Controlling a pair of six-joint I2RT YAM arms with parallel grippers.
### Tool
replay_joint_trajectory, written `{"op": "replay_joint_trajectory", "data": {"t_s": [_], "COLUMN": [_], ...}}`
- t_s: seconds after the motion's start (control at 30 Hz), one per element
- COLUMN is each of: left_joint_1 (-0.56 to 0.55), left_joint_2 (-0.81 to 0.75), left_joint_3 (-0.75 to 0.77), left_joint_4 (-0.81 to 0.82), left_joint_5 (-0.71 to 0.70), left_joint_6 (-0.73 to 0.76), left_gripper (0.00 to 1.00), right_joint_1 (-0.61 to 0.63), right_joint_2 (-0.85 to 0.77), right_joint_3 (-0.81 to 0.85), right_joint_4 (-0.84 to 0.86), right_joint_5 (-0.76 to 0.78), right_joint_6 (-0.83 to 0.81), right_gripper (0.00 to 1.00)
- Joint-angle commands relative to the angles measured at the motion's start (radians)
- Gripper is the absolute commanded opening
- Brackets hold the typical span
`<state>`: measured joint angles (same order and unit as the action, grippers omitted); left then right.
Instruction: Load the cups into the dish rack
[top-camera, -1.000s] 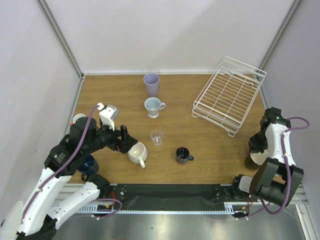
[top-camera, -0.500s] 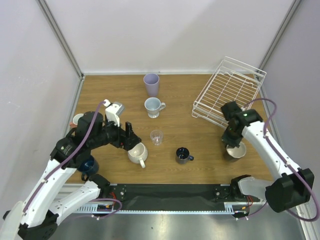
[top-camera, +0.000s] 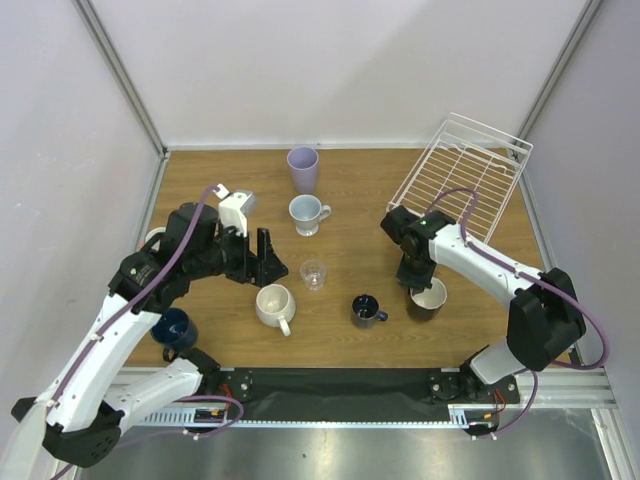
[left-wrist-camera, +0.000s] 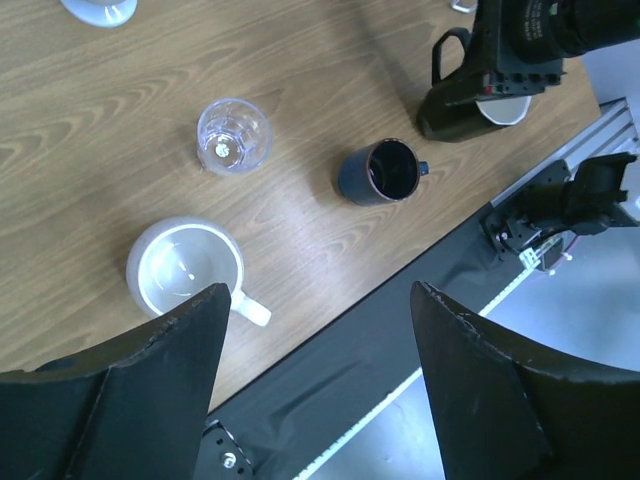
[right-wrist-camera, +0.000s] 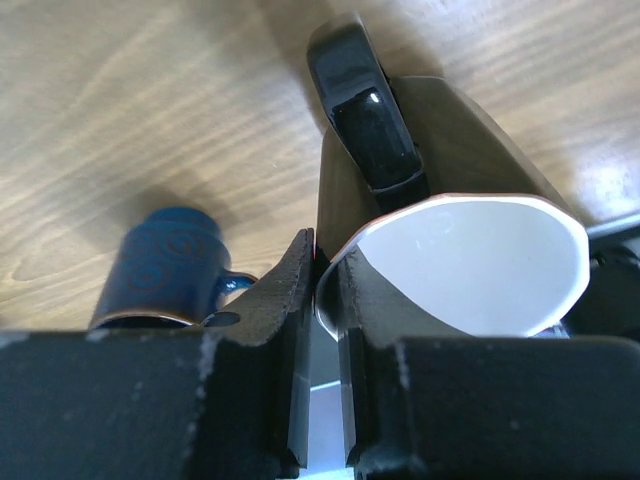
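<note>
- The wooden table (top-camera: 239, 177) carries everything, with the cups spread across its middle and left.
- The white wire dish rack (top-camera: 455, 180) sits at the far right corner with no cup in it.
- My right gripper (right-wrist-camera: 322, 265) is clamped on the rim of the black mug (top-camera: 428, 297), one finger inside against its white lining and one outside. The mug is in the front half of the table, just short of the rack. I cannot tell whether its base touches the wood.
- My left gripper (left-wrist-camera: 320, 300) is spread wide and holds nothing. It hangs above the cream mug (left-wrist-camera: 185, 268).
- The lavender tumbler (top-camera: 303, 168) stands upright at the far middle.
- The pale blue-white mug (top-camera: 307, 213) stands just in front of the tumbler.
- The cream mug stands upright, mouth up, handle toward the near edge.
- The navy cup (left-wrist-camera: 383, 172) is upright between the cream mug and the black mug.
- The clear glass (left-wrist-camera: 233, 135) stands near the cream mug, on its far side.
</note>
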<state>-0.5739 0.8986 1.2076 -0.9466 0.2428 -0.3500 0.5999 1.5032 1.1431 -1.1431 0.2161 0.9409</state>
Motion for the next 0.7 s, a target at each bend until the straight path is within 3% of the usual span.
{"op": "replay_joint_trajectory", "data": {"t_s": [0.0, 0.13, 0.23, 0.3, 0.33, 0.47, 0.6, 0.67], "left_joint_1": [-0.007, -0.007, -0.007, -0.006, -0.006, -0.006, -0.032, -0.069], "left_joint_2": [0.002, 0.008, 0.017, 0.034, 0.048, 0.092, 0.178, 0.229], "left_joint_3": [0.069, 0.095, 0.093, 0.092, 0.092, 0.113, 0.138, 0.177], "left_joint_4": [-0.038, -0.054, -0.058, -0.058, -0.061, -0.067, -0.046, -0.044], "left_joint_5": [-0.002, -0.014, -0.007, -0.004, -0.008, -0.013, -0.019, -0.046], "left_joint_6": [-0.037, -0.055, -0.076, -0.089, -0.095, -0.119, -0.158, -0.188], "left_gripper": [0.78, 0.77, 0.76, 0.74, 0.74, 0.76, 0.72, 0.71], "right_joint_1": [0.005, 0.009, 0.009, 0.009, 0.009, 0.011, 0.008, 0.003], "right_joint_2": [-0.005, -0.026, -0.047, -0.049, -0.052, -0.095, -0.173, -0.213], "right_joint_3": [0.012, -0.020, -0.039, -0.037, -0.031, 0.019, 0.143, 0.207], "right_joint_4": [0.057, 0.097, 0.108, 0.105, 0.092, 0.045, -0.079, -0.148], "right_joint_5": [0.026, 0.003, -0.011, -0.021, -0.026, -0.040, -0.035, -0.027], "right_joint_6": [-0.025, -0.034, -0.048, -0.057, -0.062, -0.073, -0.073, -0.074], "right_gripper": [0.01, 0.08, 0.36, 0.58, 0.73, 0.92, 0.93, 0.88]}}
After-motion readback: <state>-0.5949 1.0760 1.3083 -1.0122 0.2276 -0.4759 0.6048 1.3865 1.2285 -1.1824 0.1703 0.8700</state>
